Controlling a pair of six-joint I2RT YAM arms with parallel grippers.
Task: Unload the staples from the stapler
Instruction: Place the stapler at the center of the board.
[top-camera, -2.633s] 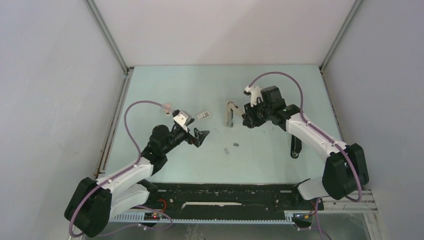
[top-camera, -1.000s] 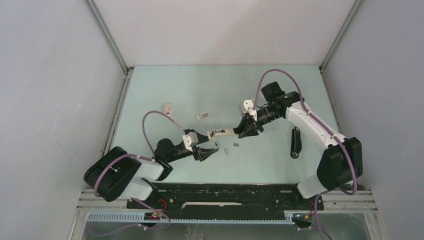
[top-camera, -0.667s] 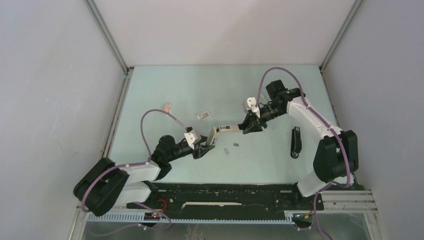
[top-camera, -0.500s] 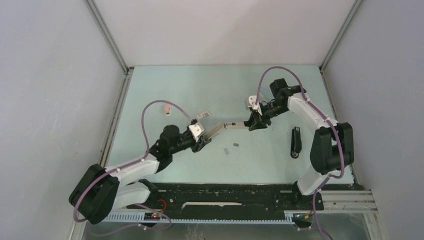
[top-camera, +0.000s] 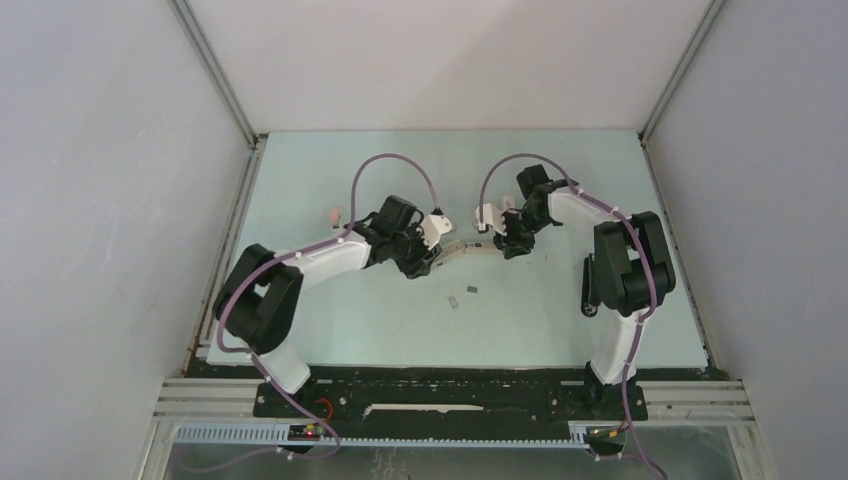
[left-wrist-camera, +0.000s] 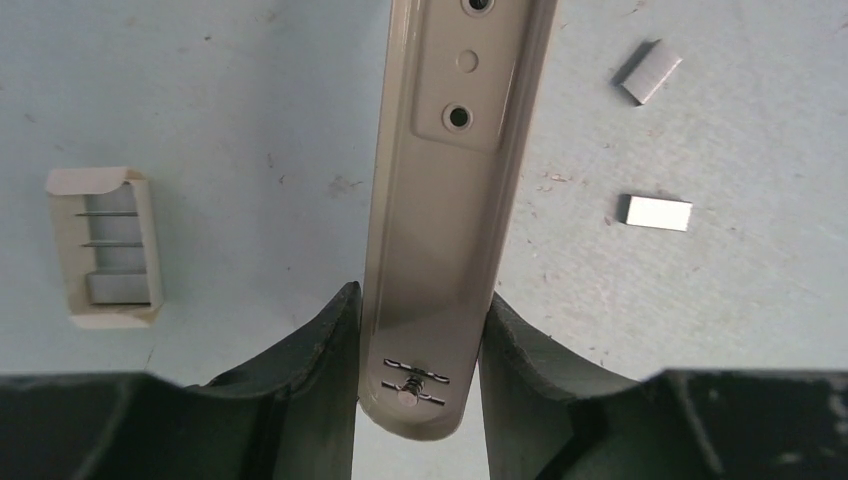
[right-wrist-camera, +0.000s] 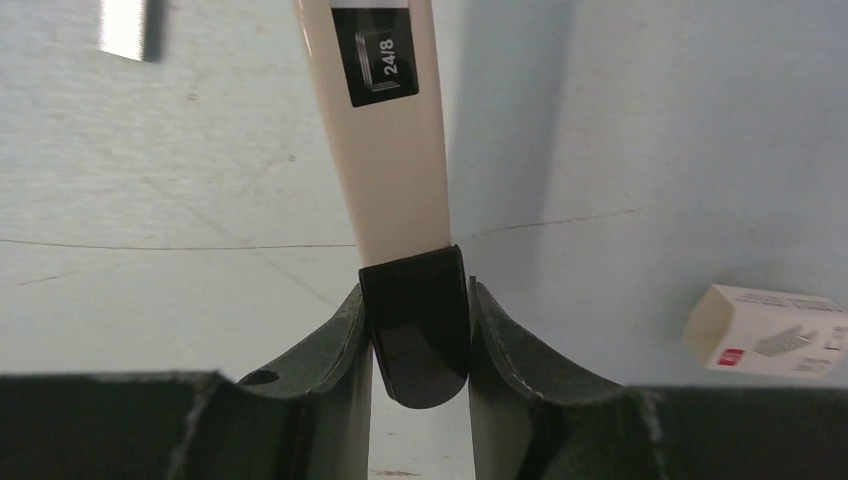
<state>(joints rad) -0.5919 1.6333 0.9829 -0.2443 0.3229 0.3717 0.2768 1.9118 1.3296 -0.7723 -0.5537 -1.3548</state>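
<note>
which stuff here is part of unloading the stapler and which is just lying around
Job: beige stapler, gripped by left tool and right tool; two loose staple strips.
Lying about: open staple tray, white staple box, small pink item, long black object.
</note>
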